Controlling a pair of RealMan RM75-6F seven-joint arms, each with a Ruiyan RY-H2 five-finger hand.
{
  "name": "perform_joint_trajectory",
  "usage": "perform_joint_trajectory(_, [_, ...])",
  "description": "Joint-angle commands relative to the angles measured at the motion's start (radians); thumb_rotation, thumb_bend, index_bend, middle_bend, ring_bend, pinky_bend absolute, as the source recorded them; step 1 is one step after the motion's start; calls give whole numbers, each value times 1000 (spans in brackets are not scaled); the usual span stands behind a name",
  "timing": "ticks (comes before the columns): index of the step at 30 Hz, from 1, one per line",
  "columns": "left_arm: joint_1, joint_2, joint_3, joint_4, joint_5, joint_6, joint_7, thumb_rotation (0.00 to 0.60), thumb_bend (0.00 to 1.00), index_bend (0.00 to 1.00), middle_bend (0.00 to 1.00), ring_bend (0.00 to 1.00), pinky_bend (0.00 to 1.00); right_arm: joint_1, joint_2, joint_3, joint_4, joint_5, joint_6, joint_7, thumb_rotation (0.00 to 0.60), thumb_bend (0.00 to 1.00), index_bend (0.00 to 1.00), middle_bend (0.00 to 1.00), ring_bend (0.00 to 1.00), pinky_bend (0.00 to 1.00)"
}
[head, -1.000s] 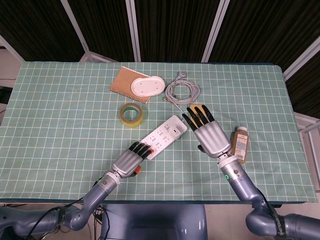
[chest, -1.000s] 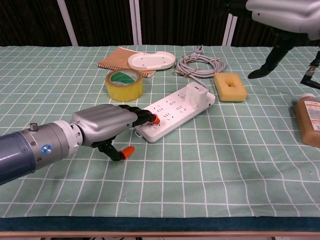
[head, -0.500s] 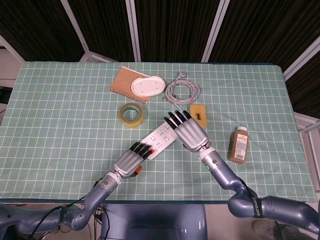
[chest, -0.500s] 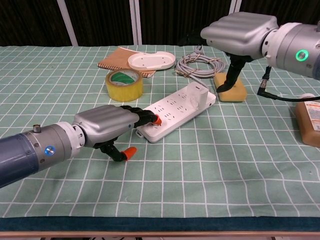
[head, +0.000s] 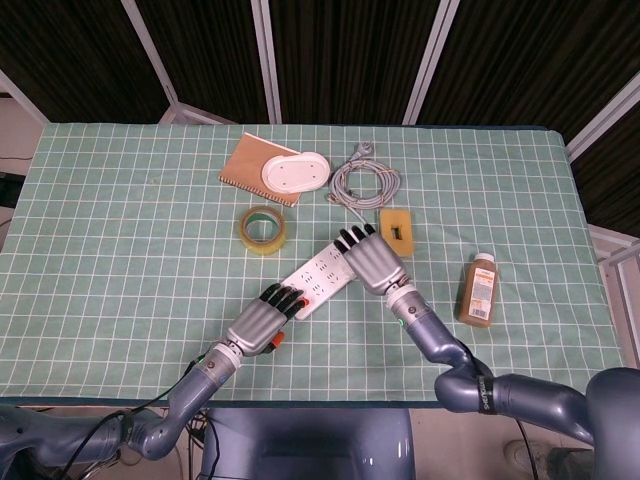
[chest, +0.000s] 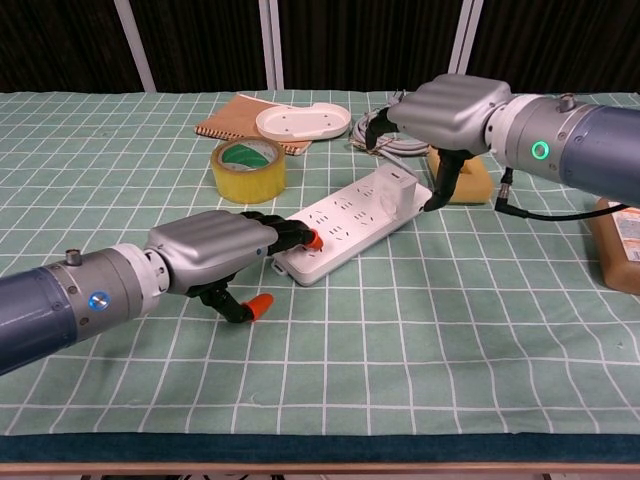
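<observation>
Power strip (head: 325, 274) between both hands

White power strip (head: 322, 274), lying flat, diagonal, mid-table

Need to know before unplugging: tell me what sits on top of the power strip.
A white plug adapter stands at the power strip's far end. The left robot hand presses its near end. Covered sockets cannot be seen.

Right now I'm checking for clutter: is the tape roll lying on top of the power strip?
No, the tape roll lies on the tablecloth apart from the power strip, with checked cloth visible between them.
</observation>
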Motion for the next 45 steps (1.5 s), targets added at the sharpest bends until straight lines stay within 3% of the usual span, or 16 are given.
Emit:
perform_joint_trajectory(1, [-2, -2, 4, 6, -1, -1, -3, 600, 474, 104, 52, 0, 73, 8, -28, -15, 44, 0, -6, 27, 600, 185, 235, 208, 221, 281])
perform_joint_trajectory(15, [-16, -24, 17, 33, 9, -6, -29, 600, 474, 104, 53, 0, 73, 43, -115, -37, 202, -28, -33, 120, 600, 233, 335, 265, 269, 317])
perform_joint_trajectory(21, [-20, -29, 19, 41, 15, -6, -42, 600, 474, 104, 53, 0, 73, 55, -140, -42, 237, -35, -40, 139, 600, 241, 343, 273, 272, 324])
perform_joint_trajectory(27, [-21, -26, 26, 41, 23, -5, -49, 600, 474, 104, 53, 0, 73, 64, -163, -44, 268, -40, -39, 150, 600, 318, 370, 292, 286, 339])
perform_joint_trajectory(45, [-18, -21, 39, 40, 39, -2, -68, 600, 474, 104, 56, 0, 73, 68, -186, -43, 319, -21, -26, 129, 600, 348, 395, 300, 290, 344])
